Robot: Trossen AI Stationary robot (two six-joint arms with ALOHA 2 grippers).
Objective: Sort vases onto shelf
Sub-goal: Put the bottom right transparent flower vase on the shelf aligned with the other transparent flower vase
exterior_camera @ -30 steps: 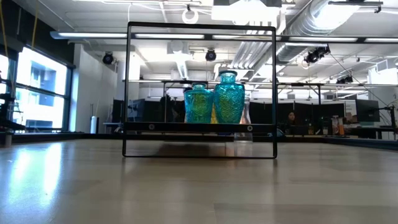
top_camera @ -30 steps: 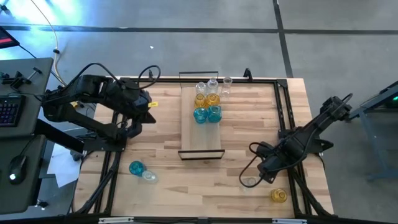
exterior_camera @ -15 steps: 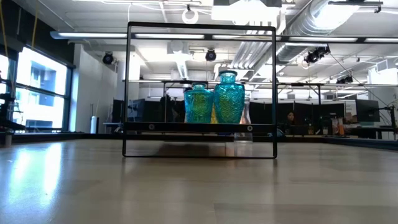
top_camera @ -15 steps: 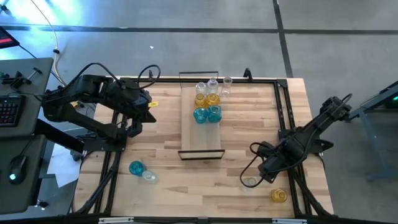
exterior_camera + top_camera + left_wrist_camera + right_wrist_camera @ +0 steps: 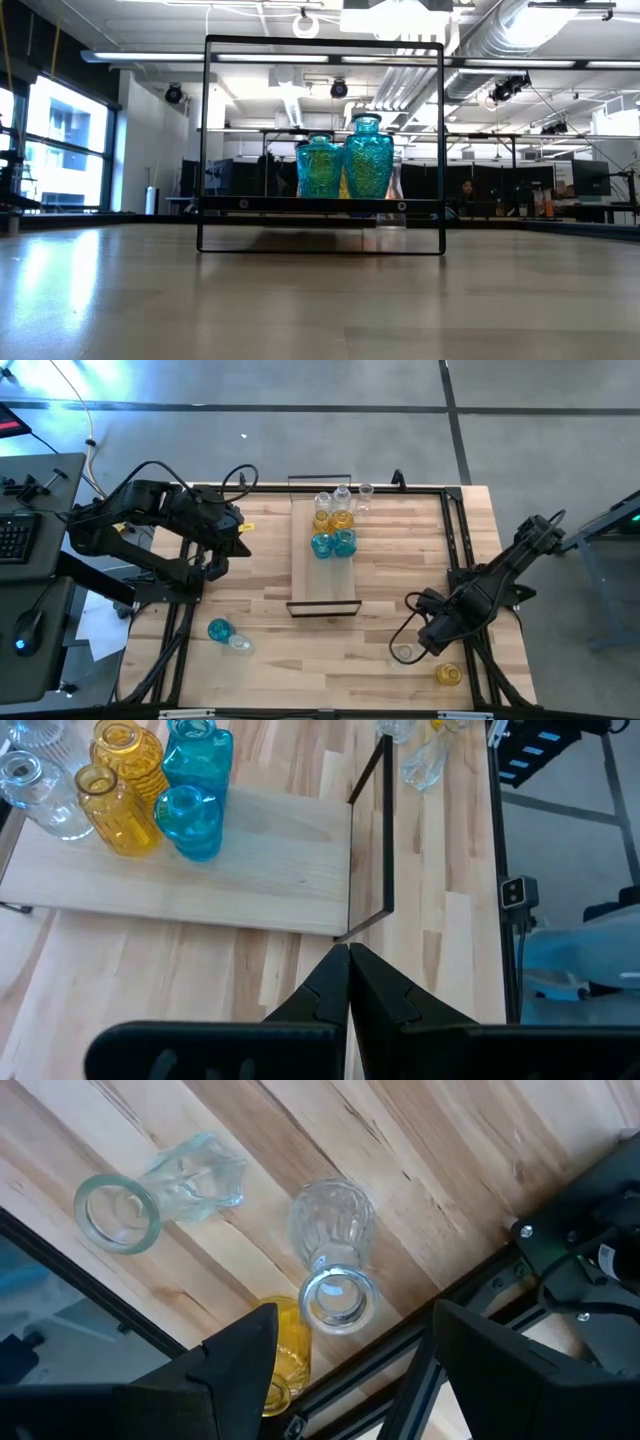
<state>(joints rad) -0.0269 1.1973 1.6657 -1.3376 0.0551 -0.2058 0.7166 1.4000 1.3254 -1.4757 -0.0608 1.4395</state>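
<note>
The shelf (image 5: 322,565) stands mid-table with clear, amber and teal vases (image 5: 333,520) grouped at its far end; two teal vases (image 5: 345,160) show in the low view. A teal vase (image 5: 219,630) and a clear one (image 5: 240,644) sit near the front left. At the front right are a clear vase (image 5: 335,1255), a second clear vase (image 5: 160,1185) and an amber vase (image 5: 448,674). My right gripper (image 5: 355,1315) hangs open above the first clear vase, a finger on each side and clear of it. My left gripper (image 5: 348,960) is shut and raised left of the shelf.
Black frame rails (image 5: 460,560) run along the table's left and right edges, one close beside the right gripper. Bare tabletop (image 5: 330,660) lies between the shelf's near end and the front edge. A desk with a keyboard (image 5: 15,535) stands beyond the left edge.
My right gripper has rolled a little about its own pointing line above the clear vases and stays open. The vases and my left arm have not moved.
</note>
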